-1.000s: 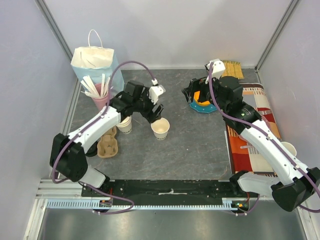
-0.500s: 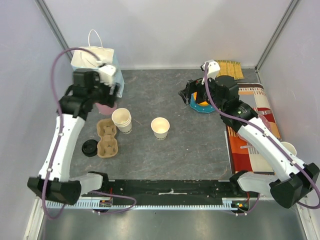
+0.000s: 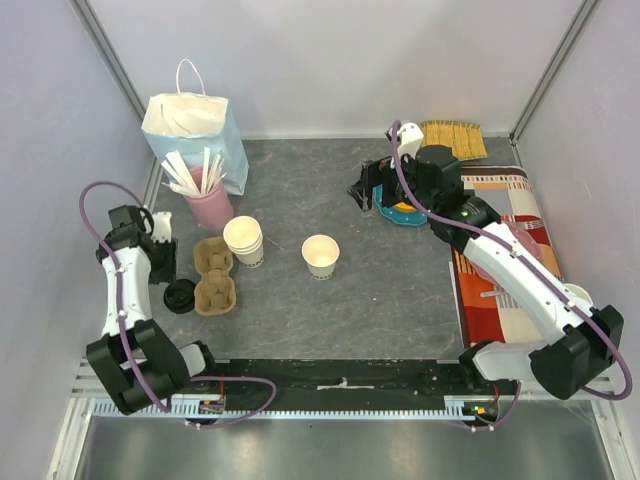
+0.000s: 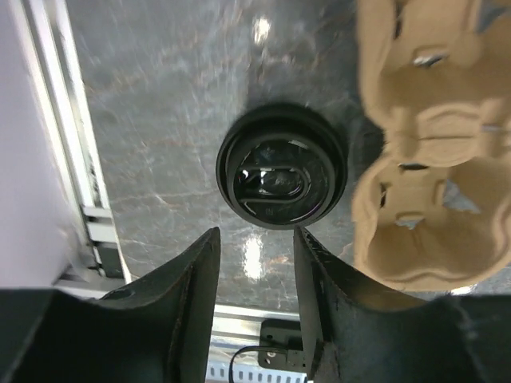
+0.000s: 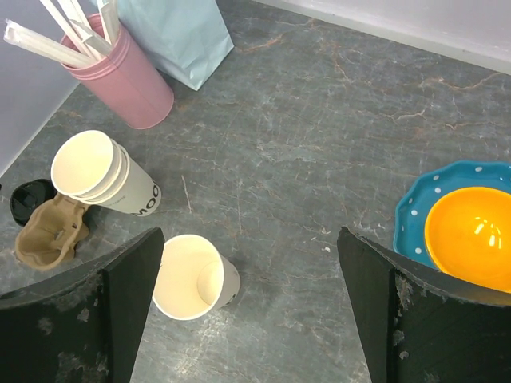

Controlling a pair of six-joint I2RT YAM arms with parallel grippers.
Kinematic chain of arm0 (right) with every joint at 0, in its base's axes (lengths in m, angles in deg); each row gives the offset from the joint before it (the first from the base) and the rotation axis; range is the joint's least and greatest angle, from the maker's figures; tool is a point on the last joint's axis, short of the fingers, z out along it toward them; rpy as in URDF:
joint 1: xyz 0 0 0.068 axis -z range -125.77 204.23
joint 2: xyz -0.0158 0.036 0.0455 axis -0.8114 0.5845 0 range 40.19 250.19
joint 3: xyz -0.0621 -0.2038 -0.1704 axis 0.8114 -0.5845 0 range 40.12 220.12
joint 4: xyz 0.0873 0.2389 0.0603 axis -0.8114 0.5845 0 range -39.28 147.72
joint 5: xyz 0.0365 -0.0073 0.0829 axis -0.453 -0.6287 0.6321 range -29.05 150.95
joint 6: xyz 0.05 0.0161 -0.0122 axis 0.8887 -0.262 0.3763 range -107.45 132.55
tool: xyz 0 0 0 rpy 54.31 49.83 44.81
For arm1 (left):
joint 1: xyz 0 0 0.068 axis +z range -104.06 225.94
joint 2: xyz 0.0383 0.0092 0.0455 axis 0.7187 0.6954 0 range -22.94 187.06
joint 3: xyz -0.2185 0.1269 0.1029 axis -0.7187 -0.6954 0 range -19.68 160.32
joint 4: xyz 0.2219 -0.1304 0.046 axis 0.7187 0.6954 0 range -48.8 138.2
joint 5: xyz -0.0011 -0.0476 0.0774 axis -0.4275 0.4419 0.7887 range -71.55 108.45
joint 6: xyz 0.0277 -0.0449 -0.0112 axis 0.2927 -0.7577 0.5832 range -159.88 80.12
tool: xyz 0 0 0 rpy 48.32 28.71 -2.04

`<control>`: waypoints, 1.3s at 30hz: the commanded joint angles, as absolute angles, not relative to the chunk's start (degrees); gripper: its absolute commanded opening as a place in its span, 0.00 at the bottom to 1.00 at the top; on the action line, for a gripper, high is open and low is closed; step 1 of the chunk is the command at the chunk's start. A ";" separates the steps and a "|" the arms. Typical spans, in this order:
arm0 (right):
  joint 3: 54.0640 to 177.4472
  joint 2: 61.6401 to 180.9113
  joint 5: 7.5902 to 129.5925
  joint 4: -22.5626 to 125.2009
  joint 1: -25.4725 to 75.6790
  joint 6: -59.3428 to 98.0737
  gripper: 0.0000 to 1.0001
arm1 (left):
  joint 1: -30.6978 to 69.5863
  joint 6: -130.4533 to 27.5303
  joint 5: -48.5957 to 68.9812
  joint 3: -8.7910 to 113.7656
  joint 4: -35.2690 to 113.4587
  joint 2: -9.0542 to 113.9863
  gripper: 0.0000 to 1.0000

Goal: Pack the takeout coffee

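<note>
No cup with a lid on it shows. A single lidless white paper cup (image 3: 321, 255) stands mid-table, also in the right wrist view (image 5: 192, 279). A round black lid (image 3: 180, 296) lies flat on the table left of the cardboard carrier (image 3: 214, 275). My left gripper (image 3: 162, 262) is open and empty, pointing down; in its wrist view the lid (image 4: 279, 175) lies just ahead of the gripper (image 4: 255, 239). My right gripper (image 3: 365, 190) is wide open and empty, held above the table right of and behind the cup; the cup sits by its left finger in the right wrist view (image 5: 247, 239).
A stack of lidless cups (image 3: 244, 240) stands beside the carrier. A pink cup of white sticks (image 3: 208, 205) and a paper bag (image 3: 195, 130) stand at the back left. A blue plate with an orange bowl (image 3: 405, 212), a bamboo mat (image 3: 455, 138) and a patterned cloth (image 3: 500, 260) lie to the right.
My left arm has swung away from the lone cup, past the bag, down to the left edge over the black lid. My right gripper has shifted left. The cup has not moved.
</note>
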State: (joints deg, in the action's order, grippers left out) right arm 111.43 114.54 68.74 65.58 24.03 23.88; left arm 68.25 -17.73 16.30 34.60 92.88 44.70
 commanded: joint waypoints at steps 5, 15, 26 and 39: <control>115.79 116.66 70.44 64.96 24.08 26.17 0.98 | 74.68 -13.60 12.83 26.29 85.78 44.47 0.50; 116.67 118.68 70.44 65.05 24.00 26.61 0.97 | 76.62 -17.64 13.71 27.43 77.94 51.94 0.42; 116.59 119.30 69.65 65.23 24.00 26.17 0.97 | 76.62 -17.65 13.09 27.43 77.85 54.58 0.29; 116.41 119.03 69.48 65.23 23.82 25.73 0.96 | 76.70 -17.29 15.73 28.31 78.46 53.26 0.34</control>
State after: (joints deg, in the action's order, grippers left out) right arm 114.21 119.07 69.92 66.06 24.01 26.03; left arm 76.25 -16.46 14.55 25.92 79.61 54.58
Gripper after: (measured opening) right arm 0.967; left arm 0.331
